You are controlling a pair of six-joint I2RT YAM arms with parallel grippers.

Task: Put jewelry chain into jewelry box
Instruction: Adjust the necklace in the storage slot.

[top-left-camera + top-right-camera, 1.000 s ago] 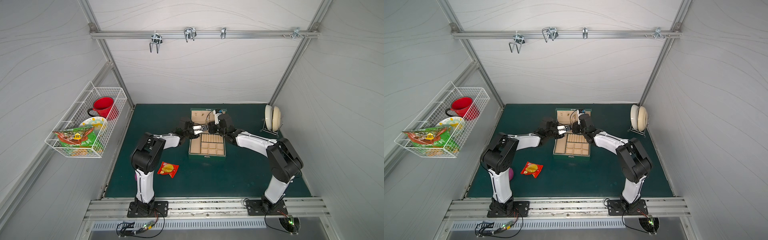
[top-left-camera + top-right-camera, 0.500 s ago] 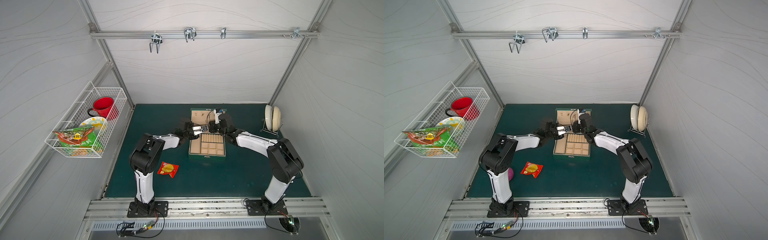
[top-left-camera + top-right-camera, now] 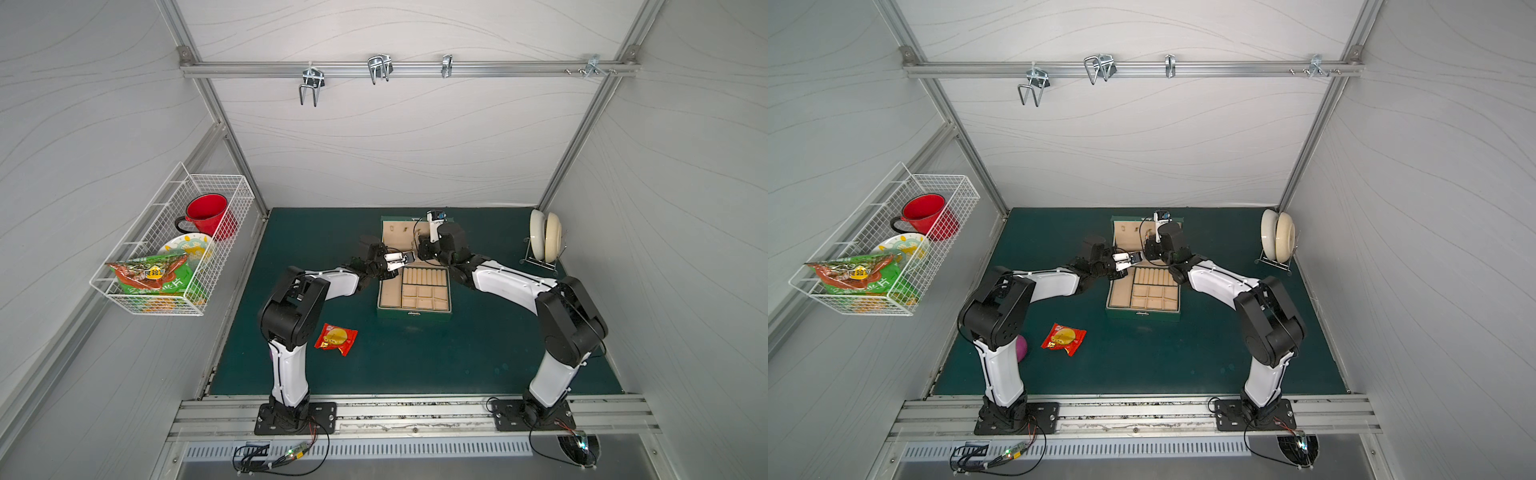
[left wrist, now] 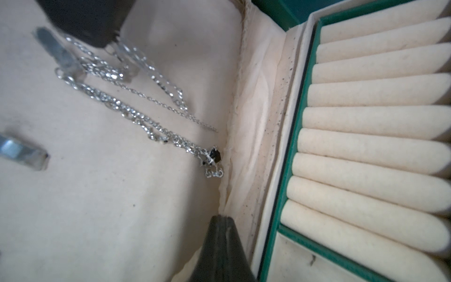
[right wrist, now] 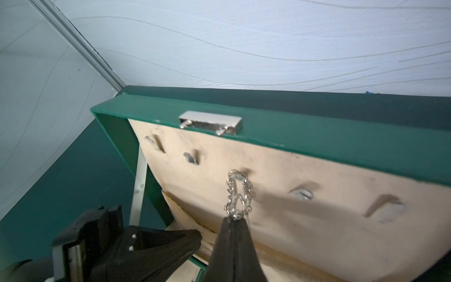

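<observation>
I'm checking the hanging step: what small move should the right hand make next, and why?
Probably open the right hand and let go. It is pinched shut on the jewelry chain, which already loops over a hook in the jewelry box lid, its pendant resting low on the lining.

I have my left gripper and right gripper crowded close at the box's raised lid, chain hanging across the lining, mat in front open, snack packet by my left arm, plate rack well right.
</observation>
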